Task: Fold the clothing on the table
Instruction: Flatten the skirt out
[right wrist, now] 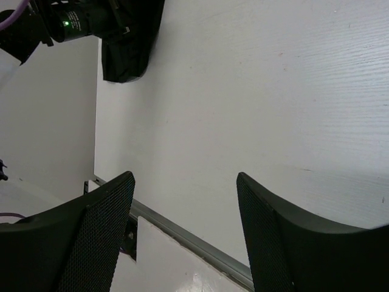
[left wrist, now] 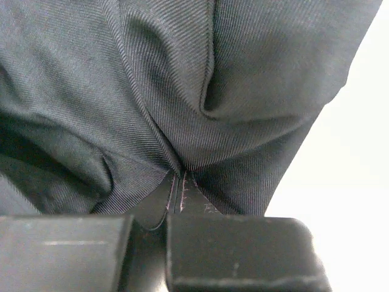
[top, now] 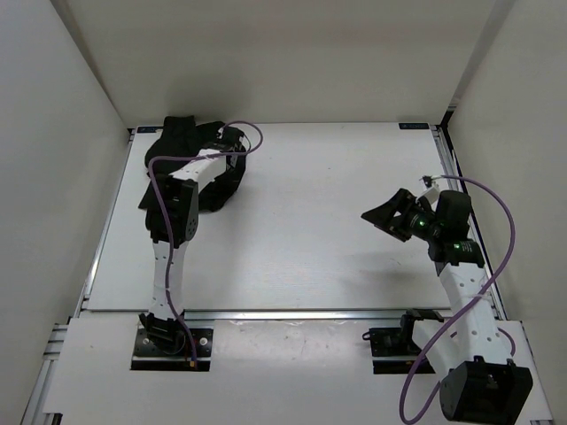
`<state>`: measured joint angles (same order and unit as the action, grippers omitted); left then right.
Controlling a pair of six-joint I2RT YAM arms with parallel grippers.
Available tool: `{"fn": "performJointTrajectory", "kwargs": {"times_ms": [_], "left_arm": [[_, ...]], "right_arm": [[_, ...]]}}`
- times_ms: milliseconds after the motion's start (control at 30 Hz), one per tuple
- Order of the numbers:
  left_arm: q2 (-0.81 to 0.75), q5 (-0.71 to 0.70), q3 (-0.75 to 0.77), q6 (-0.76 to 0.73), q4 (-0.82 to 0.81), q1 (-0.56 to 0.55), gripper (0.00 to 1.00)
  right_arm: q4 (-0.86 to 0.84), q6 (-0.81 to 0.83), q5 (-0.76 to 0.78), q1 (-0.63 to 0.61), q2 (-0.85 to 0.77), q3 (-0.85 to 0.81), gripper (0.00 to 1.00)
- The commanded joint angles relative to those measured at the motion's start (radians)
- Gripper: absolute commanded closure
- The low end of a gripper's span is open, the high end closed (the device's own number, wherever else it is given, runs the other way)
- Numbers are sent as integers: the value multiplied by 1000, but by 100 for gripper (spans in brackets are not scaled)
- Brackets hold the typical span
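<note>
A: Count?
B: You've got one garment (top: 182,133), one table (top: 310,230) and two grippers.
A: Where's the garment?
B: Far-left corner of the table. Your left gripper (left wrist: 177,185) is clamped on a fold of it. Right gripper (right wrist: 185,182) is well apart from it, jaws spread over bare tabletop.

White back wall (top: 283,53), white side panels (top: 53,133) (one each side), small blue corner tab (top: 413,127) at far right
</note>
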<state>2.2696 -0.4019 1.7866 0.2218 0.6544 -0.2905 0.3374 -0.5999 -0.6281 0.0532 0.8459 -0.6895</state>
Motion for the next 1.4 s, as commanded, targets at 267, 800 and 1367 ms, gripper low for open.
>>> {"fn": "performJointTrajectory", "kwargs": {"times_ms": [267,800,1367], "left_arm": [[-424,549,-174,16,43,-260,100],[-639,729,-386,174,-71,-10,20],[-346,788,-414,238,-282,-154,25]], "right_arm": [[-109,-29,-36,4,30,48,27],[-175,20,-67,-85,258,-70,26],[75,179,212,-102,524,-320,34]]}}
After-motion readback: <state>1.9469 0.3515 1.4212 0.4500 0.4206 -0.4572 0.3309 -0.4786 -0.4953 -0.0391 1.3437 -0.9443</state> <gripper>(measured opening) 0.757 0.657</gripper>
